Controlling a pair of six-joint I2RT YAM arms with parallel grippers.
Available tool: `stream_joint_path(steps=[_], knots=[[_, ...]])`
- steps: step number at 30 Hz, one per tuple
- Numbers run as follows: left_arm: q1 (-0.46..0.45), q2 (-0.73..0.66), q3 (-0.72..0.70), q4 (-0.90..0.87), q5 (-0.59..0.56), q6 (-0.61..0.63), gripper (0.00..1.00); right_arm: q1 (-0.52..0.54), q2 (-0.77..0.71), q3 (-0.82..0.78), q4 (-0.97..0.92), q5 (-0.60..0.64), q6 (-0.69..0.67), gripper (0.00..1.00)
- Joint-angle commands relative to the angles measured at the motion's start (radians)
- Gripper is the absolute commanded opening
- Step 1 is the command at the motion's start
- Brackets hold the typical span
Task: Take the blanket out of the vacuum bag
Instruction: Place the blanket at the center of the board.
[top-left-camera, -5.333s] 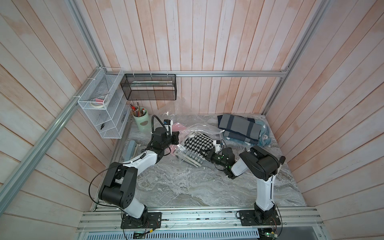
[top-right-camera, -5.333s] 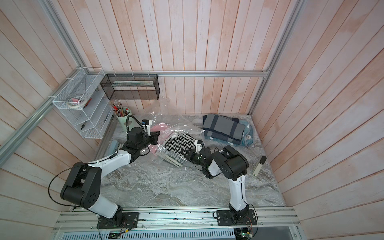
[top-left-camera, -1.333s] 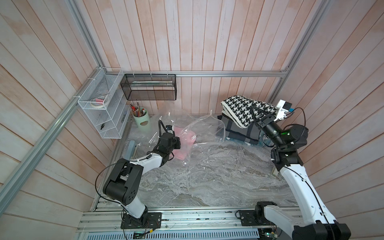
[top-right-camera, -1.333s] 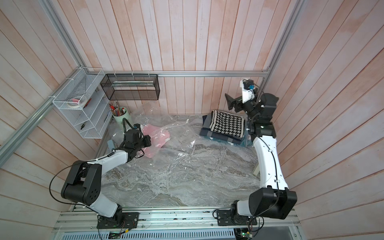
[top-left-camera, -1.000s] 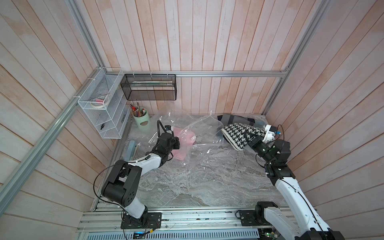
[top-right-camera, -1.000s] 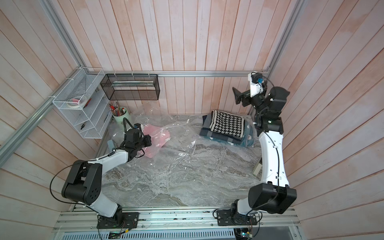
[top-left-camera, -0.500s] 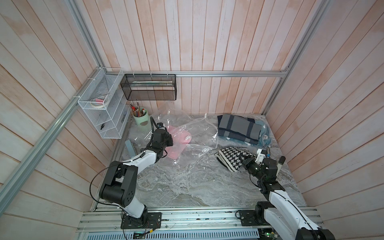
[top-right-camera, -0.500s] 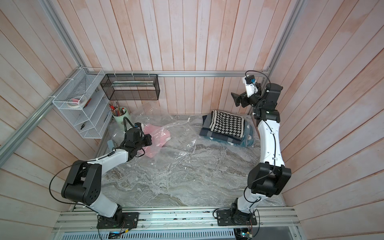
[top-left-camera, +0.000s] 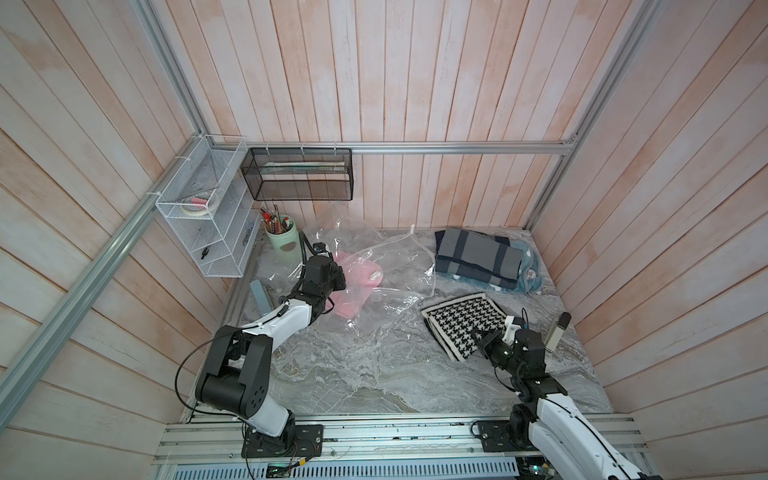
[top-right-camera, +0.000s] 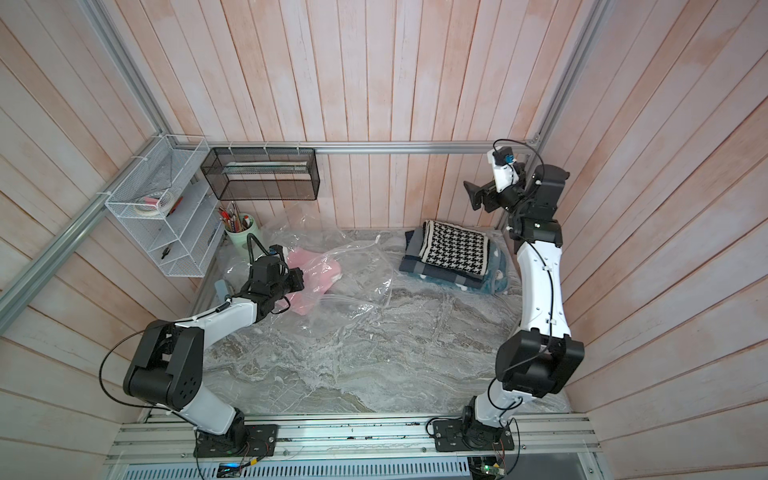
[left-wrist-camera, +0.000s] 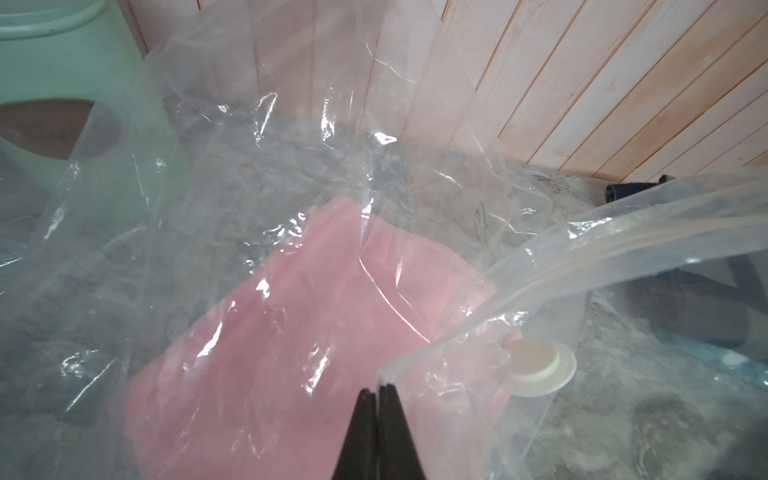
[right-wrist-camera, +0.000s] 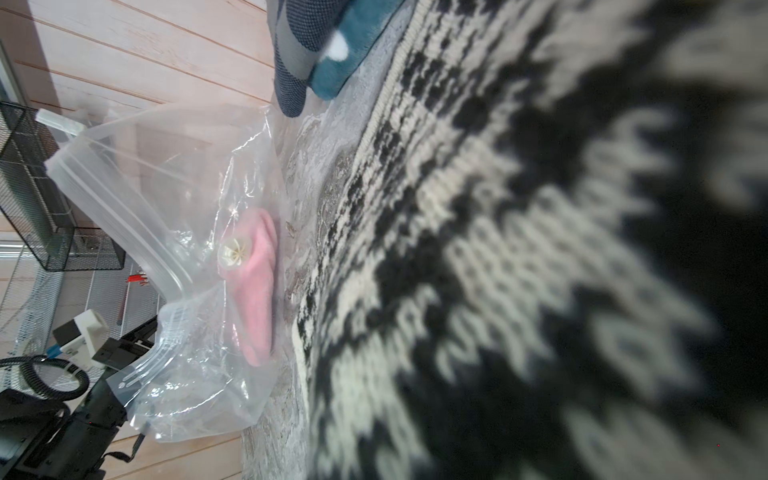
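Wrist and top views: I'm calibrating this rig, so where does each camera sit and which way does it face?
Both top views: high at the front, facing down and back over the table; left arm and right arm show.
Left wrist: behind the left gripper, shut on the vacuum bag edge, facing the pink blanket inside; only its fingertips show.
Right wrist: low over the table, facing across the houndstooth blanket toward the bag; the left arm shows.
Shared: both wrist views catch the white valve and pink blanket.
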Motion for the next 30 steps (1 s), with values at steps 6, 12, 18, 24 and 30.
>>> stream_joint_path(steps=[6,12,18,24,30], knots=[[0.009,-0.002,0.021,-0.006,-0.009,0.003,0.00,0.125,0.140,0.113,-0.093,0.125,-0.077,0.00],[0.010,0.009,0.018,0.008,0.006,-0.003,0.00,0.155,0.196,0.160,-0.137,0.146,-0.083,0.37],[0.009,0.010,0.005,0.022,0.012,-0.005,0.00,0.191,0.168,0.202,-0.277,0.202,-0.096,0.76],[0.010,0.012,-0.012,0.045,0.017,-0.011,0.00,0.340,0.164,0.307,-0.466,0.365,-0.066,0.87],[0.010,0.056,0.014,0.050,0.049,-0.035,0.00,0.533,0.310,0.497,-0.622,0.566,-0.092,0.89]])
